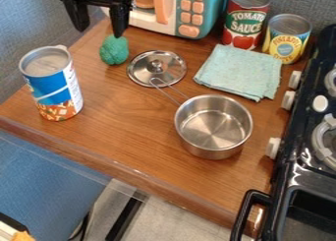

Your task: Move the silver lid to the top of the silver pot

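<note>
- brown wood-grain counter (125, 132): work surface, with a black toy stove (305, 173) along its right side.
- round silver metal lid with a small knob (168, 64): flat on the counter, knob up, between the green toy vegetable (113, 50) and the folded pale-green cloth (239, 72).
- silver metal pot (213, 127): upright, uncovered; its wire handle reaches the lid's near edge in view, contact cannot be told.
- black two-finger gripper (101, 31): upper left, fingers spread, grasping nothing.
- done: no part of the transfer.
- left, by judgement: all of it, namely grasp the knob, lift, carry to the pot, seat on the rim, let go.
</note>
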